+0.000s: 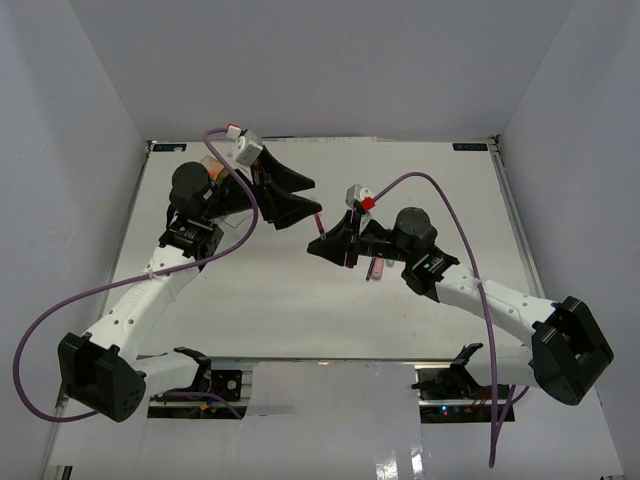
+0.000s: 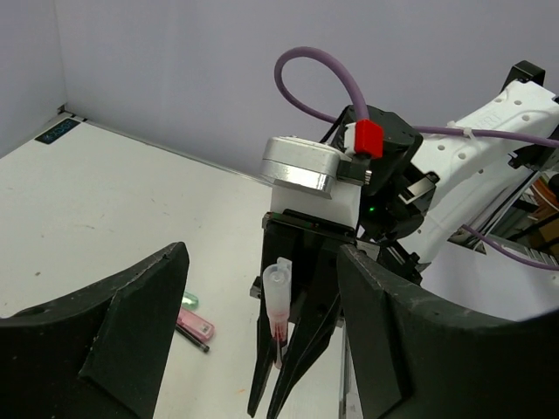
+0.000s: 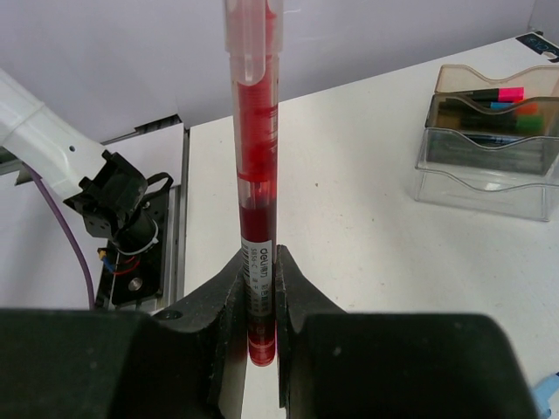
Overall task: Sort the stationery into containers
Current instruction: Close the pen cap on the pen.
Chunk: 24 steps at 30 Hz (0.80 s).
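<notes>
Your right tool (image 3: 259, 278) pinched the red pen (image 3: 253, 157) low on its barrel, upright above the surface (image 3: 367, 227). Your left tool (image 1: 305, 200) was spread just beside it. The organiser tray (image 3: 480, 188) stood well apart, at the far left. You needed a firm pinch and a vertical pen for the way there.

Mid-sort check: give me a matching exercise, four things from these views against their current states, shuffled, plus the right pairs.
Things
1. red pen
2. left gripper
3. organiser tray
4. pink marker

States
A. lying on the table
B. open, holding nothing
C. clamped between the fingers of the right gripper
D. holds highlighters with coloured caps

Pairs: 1-C, 2-B, 3-D, 4-A
</notes>
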Each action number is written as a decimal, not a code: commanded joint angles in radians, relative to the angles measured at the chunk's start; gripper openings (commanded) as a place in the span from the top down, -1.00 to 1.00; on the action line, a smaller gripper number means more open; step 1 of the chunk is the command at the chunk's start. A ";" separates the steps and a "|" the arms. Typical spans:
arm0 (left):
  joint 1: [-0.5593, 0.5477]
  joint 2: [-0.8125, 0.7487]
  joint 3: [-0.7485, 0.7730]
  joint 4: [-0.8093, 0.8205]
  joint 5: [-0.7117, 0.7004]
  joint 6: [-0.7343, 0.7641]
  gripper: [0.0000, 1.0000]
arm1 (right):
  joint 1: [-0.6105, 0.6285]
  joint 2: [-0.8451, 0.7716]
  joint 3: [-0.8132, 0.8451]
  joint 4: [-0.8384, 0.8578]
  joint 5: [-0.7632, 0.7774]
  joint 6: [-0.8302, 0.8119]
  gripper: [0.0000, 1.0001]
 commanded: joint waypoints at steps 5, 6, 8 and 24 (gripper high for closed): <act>0.000 -0.006 -0.017 0.027 0.046 -0.009 -0.43 | -0.002 0.034 0.054 0.038 -0.040 0.006 0.84; 0.000 -0.004 -0.020 0.032 0.042 -0.015 -0.36 | -0.002 0.038 0.056 0.039 -0.042 0.006 0.85; 0.000 -0.001 -0.027 0.041 0.035 -0.021 -0.28 | -0.001 0.043 0.057 0.047 -0.045 0.010 0.85; 0.000 0.026 -0.060 0.116 0.012 -0.095 0.04 | -0.002 0.063 0.065 0.067 -0.048 0.016 0.84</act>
